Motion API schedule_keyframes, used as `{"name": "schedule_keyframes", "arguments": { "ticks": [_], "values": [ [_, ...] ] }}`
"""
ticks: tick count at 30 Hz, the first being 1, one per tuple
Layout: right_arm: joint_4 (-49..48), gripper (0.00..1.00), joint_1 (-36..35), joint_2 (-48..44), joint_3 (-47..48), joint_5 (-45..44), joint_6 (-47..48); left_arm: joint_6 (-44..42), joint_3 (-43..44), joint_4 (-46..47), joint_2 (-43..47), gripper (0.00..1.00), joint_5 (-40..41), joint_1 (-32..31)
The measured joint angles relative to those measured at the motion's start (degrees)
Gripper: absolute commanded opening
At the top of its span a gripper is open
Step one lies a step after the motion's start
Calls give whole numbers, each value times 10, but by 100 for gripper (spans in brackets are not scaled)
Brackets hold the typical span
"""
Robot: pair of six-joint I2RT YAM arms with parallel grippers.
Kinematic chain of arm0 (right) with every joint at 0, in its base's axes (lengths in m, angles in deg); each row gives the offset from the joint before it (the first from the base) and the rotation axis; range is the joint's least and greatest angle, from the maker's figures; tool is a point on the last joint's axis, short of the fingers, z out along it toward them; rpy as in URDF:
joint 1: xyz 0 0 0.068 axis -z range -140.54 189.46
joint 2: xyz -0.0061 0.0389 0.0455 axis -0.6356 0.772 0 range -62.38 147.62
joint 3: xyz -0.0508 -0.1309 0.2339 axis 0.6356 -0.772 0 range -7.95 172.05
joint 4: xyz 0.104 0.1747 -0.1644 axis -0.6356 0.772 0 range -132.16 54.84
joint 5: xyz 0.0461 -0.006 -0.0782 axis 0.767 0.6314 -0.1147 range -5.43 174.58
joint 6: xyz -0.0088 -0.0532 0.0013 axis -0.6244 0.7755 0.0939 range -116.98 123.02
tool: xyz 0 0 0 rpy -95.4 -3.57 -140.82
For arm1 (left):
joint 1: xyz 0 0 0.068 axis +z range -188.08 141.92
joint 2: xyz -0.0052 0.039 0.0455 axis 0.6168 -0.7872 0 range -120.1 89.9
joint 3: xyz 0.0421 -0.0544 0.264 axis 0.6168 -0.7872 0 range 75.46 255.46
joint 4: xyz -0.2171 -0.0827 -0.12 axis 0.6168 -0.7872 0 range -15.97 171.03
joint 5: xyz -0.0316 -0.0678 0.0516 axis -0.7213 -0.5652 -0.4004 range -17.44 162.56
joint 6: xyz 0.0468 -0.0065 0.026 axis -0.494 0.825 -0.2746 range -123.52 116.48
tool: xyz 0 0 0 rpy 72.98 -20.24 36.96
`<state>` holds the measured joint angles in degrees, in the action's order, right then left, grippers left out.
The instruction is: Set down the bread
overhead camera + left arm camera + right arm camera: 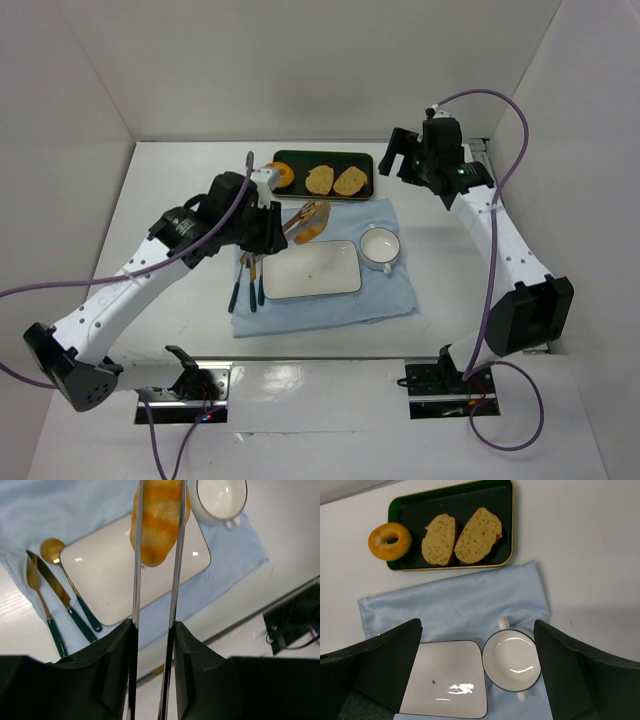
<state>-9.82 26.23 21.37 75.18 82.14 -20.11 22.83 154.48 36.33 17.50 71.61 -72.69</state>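
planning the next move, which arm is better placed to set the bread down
Left. The left gripper holds tongs clamping the bread over the plate. The right gripper is open and empty, off by the tray.

White table (pixel 160 180), pale blue cloth (pixel 330 310), dark green tray (pixel 300 162) at back

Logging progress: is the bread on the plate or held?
Held. The left hand's tongs pinch the bread from both sides; the top view shows it beyond the plate's far edge, not on it.
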Motion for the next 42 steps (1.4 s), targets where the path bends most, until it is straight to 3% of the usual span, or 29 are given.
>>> {"name": "schedule_keyframes", "arguments": {
  "ticks": [6,15,37,42],
  "values": [
    [-7,100,0,25,39,4,0,34,-78,-31,50,43,25,-72],
    [-15,100,0,27,47,12,-1,84,-194,-31,55,43,63,-126],
    [-10,100,5,-19,34,12,-2,100,-172,66,-38,43,98,-163],
    [-10,100,10,-20,34,11,-2,103,-172,62,-39,57,103,-163]
  ]
}}
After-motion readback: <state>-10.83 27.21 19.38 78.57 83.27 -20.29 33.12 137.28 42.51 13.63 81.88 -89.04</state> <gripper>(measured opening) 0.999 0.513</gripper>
